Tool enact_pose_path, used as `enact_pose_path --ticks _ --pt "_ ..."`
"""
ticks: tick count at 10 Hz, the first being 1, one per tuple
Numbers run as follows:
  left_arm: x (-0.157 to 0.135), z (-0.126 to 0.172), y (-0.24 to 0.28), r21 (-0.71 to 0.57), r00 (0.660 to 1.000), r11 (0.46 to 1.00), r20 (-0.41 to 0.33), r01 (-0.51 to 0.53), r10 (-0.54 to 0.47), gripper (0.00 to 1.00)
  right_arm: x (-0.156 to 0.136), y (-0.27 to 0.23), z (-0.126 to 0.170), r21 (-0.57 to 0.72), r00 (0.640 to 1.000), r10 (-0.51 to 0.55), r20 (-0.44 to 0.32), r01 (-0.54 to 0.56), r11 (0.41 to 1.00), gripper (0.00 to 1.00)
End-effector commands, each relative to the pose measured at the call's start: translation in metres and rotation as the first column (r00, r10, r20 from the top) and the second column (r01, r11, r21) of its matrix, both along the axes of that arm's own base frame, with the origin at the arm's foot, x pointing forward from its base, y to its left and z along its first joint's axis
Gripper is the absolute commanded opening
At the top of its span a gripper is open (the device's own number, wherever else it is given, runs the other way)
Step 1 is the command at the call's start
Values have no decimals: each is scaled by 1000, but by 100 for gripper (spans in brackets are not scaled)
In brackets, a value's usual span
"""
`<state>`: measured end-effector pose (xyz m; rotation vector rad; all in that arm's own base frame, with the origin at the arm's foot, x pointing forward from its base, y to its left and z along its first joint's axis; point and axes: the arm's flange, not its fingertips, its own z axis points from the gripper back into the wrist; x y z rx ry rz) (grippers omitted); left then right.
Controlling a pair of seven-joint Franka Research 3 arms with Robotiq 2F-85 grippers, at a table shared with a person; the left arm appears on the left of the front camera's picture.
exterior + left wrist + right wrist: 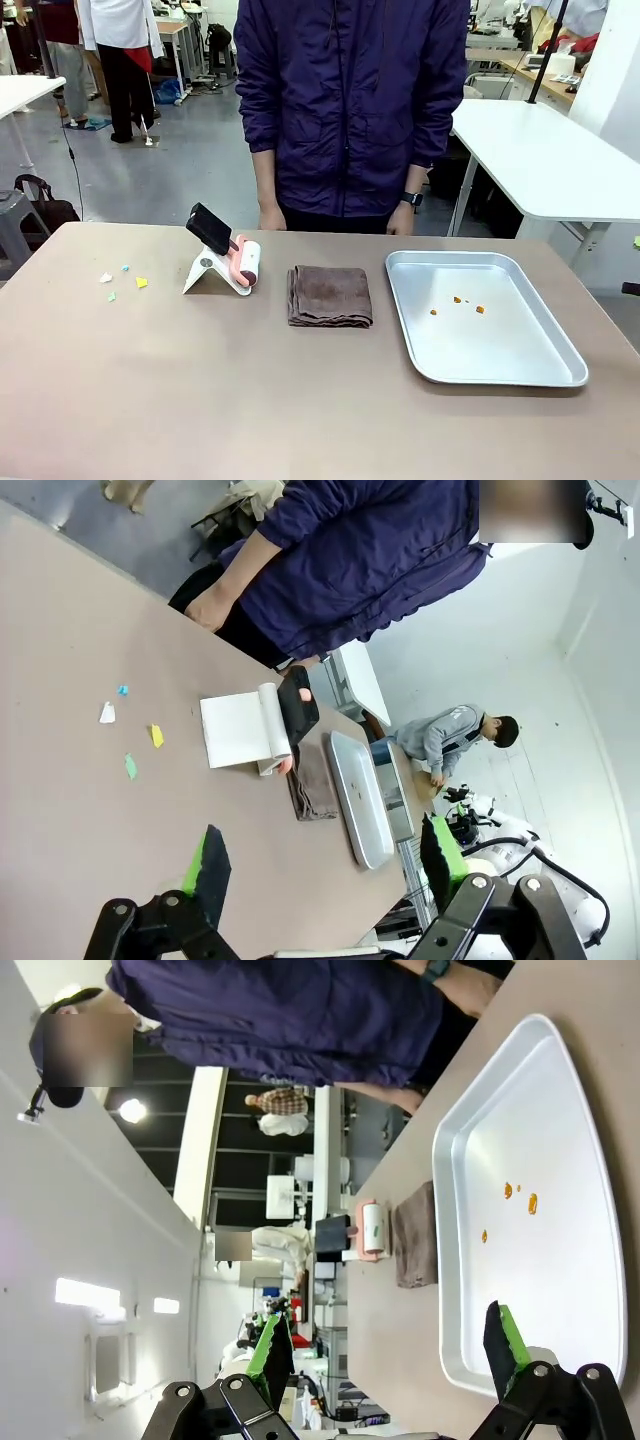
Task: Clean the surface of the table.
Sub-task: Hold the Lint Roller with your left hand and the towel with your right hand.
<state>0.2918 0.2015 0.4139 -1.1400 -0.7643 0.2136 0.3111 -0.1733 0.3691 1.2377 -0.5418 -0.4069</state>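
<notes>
1. A large rectangular table (250, 400) with a matte brownish-tan top fills the lower part of the front view. Behind it are a grey floor and glossy white tables (540, 150).
2. Lying on the top:
   - small paper scraps (125, 280), white, green, blue and yellow, at the left;
   - a white wedge stand carrying a pink-and-white roller (243, 265) topped by a black block;
   - a folded brown cloth (330, 295) near the middle;
   - a shiny silver rectangular metal tray (500, 345) at the right, with a few orange crumbs (457, 300) in it.
3. A person in a dark blue jacket (350, 100) stands at the far edge, one hand (272, 215) and the other hand (400, 218) hanging just above it.
4. In the left wrist view the left gripper (325, 855) hovers over bare tabletop with its green-padded fingers (210, 865) wide apart and nothing between them. The scraps and the roller lie well ahead of it.
5. In the right wrist view the right gripper (388, 1340) hangs beside the tray's near end, its fingers (505, 1335) also spread apart with nothing between them.
6. The table's long axis runs left to right across the front view. One long edge faces the person, the other the robot.
</notes>
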Motion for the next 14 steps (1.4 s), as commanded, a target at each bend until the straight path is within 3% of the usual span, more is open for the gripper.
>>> enact_pose_path --ticks 1,4,5,6,7,8,10,11,12,14 --pt "1 -1 2 15 1000 1000 24 12 -13 100 -2 -5 6 18 1000 -25 11 25 1000 100" --pt "-1 1 1 8 1000 1000 -1 2 -2 100 -1 -3 0 0 1000 -8 0 8 1000 100" --pt "20 20 -13 45 996 996 47 78 -80 100 5 24 21 -112 993 3 116 10 994 100" --pt "46 42 -29 89 984 983 61 159 -165 100 12 52 43 -238 988 48 146 -12 971 100" --pt "72 61 -52 158 959 952 64 263 -275 100 23 78 63 -317 980 132 150 -79 945 100" --pt "100 78 -85 210 912 898 54 387 -406 100 45 112 79 -400 967 234 97 -177 899 100" --pt "139 84 -141 325 866 810 -61 488 -497 100 99 175 91 -516 938 346 -20 -306 800 100" --pt "149 81 -165 384 838 752 -133 536 -529 100 122 198 95 -554 939 340 -48 -309 773 100" --pt "155 74 -185 429 785 664 -228 612 -576 100 145 230 98 -585 921 384 -64 -346 733 100" --pt "166 60 -215 453 736 583 -347 675 -582 100 175 292 89 -632 867 470 -169 -461 623 100"
